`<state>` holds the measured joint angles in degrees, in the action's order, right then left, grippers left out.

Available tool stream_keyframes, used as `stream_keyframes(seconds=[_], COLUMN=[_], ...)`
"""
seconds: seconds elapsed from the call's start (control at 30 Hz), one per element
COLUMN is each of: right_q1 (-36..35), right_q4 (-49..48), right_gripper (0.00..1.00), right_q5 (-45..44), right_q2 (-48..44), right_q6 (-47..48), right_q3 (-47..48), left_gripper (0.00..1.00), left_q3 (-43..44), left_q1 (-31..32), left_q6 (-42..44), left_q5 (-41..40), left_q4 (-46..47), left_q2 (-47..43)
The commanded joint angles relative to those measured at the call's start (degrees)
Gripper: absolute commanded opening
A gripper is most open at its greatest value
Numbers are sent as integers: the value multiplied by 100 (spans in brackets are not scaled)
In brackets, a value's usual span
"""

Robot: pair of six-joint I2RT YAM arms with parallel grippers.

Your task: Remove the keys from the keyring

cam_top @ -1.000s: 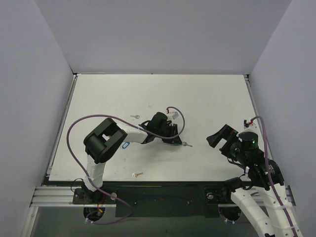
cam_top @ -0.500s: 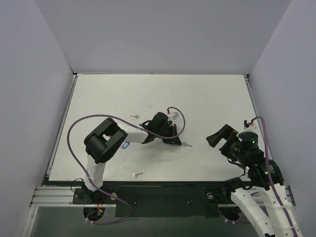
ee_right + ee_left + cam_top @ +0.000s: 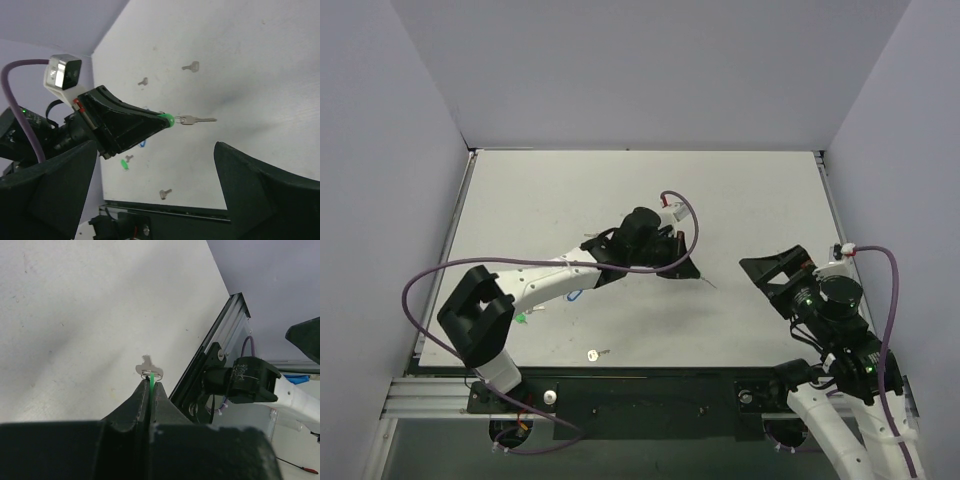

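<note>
Left tool (image 3: 692, 272) pinches the light-green keyring (image 3: 170, 120), one key (image 3: 200, 119) on its ring. Right tool (image 3: 772, 268) spread, near the right edge of the counter (image 3: 740, 190).

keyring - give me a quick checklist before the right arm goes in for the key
1. left gripper shut on the green tag: ok
2. key sticks out past the tag on the ring, nothing covering it: ok
3. right gripper open: ok
4. right gripper at the key: not ok, a stretch of table lies between them
5. where the ring's split sits: cannot tell, too small
</note>
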<state>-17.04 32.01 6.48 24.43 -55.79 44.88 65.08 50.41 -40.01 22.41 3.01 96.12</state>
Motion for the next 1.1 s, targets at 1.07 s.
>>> stream_keyframes(seconds=[1.07], right_q1=[-2426], right_q4=[-6980], right_gripper=[95], right_q5=[1321], right_q2=[1933], right_q6=[-495], right_q3=[494], left_gripper=[0], left_q3=[1798], left_q1=[364], left_q6=[-4128], left_q5=[-1133], left_q4=[-2243], left_q2=[-2940])
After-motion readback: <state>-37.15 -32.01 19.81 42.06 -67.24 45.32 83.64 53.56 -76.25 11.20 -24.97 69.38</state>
